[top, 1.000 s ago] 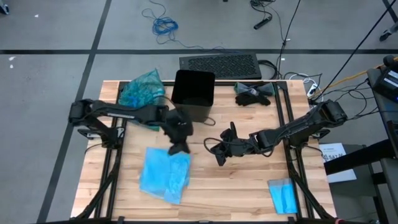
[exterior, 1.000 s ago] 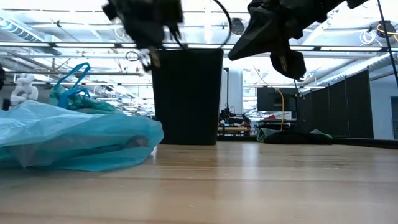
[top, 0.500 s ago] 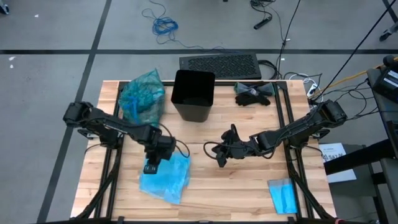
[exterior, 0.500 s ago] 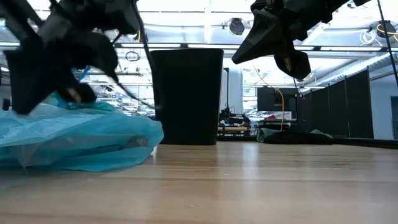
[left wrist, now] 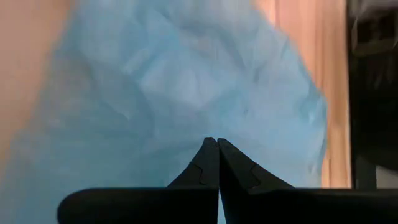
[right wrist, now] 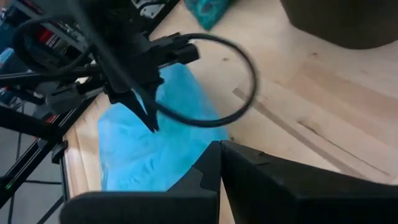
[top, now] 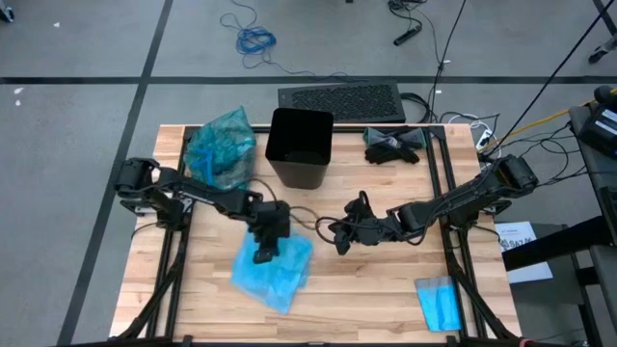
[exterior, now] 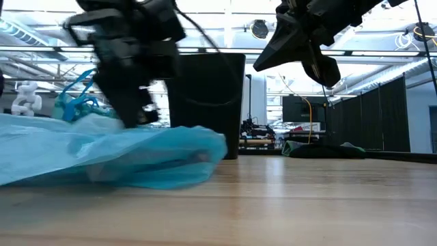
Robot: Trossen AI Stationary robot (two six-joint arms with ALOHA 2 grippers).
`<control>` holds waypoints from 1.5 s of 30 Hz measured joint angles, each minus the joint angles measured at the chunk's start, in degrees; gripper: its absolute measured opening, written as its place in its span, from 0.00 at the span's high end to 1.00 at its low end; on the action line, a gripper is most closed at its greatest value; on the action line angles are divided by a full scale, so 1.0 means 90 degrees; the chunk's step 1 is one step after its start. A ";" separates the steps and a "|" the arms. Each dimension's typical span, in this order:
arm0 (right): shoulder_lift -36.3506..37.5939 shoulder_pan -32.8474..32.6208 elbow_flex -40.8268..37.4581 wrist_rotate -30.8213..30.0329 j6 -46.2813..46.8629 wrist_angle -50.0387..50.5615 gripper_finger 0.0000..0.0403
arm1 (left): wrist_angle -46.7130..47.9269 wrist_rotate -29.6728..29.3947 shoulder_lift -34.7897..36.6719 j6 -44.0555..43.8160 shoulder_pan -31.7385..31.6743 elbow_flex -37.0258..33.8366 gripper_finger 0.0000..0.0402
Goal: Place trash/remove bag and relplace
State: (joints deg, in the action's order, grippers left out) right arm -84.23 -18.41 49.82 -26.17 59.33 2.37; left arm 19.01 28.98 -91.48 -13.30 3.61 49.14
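Note:
The sky-blue bag [top: 280, 278] lies crumpled flat on the table, near the front and left of centre. My left gripper [top: 261, 257] is shut, its tips down on the bag's far-left part. The dark teal bag [top: 220, 149] sits bunched at the far left, beside the empty black bin [top: 301, 145]. My right gripper [top: 339, 247] hangs shut above the bare table middle, touching nothing. No loose trash shows. My left gripper presses its shut fingertips [right wrist: 151, 124] onto the top of the sky-blue bag's far-left part [left wrist: 186, 112], slanting down from the table's left and far side. Whether a layer is caught between the tips cannot be told. The bag lies on the table.
Black gloves [top: 390, 146] lie at the far right of the table. A small folded blue cloth [top: 442, 304] lies at the near right corner. A black perforated mat [top: 339, 98] lies on the floor beyond the far edge. Bare wood [top: 386, 289] lies between bag and cloth.
My left gripper has come down from beside the bin onto the sky-blue bag, first toward the near left, then toward the table's right edge. The bag has slid along the table toward the right with it. My right gripper has stayed in place.

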 joint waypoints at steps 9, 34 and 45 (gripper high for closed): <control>0.0000 0.0033 0.0000 -0.0198 0.0002 -0.0031 1.00 | -0.0159 0.0660 -0.0009 -0.0160 -0.0636 0.1042 1.00; -0.0639 -0.0141 0.0000 0.1729 -0.2655 -0.1272 0.72 | 0.4027 -0.0302 0.1229 0.0542 0.0839 0.0956 0.99; -0.1231 -0.0113 0.0002 0.1745 -0.1661 -0.1288 0.50 | 0.3537 -0.0551 0.1224 -0.0735 0.1701 0.0931 0.66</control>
State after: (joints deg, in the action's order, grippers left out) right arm -95.31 -19.43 49.84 -10.46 44.38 -9.22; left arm 50.85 24.02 -80.47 -19.92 18.92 57.52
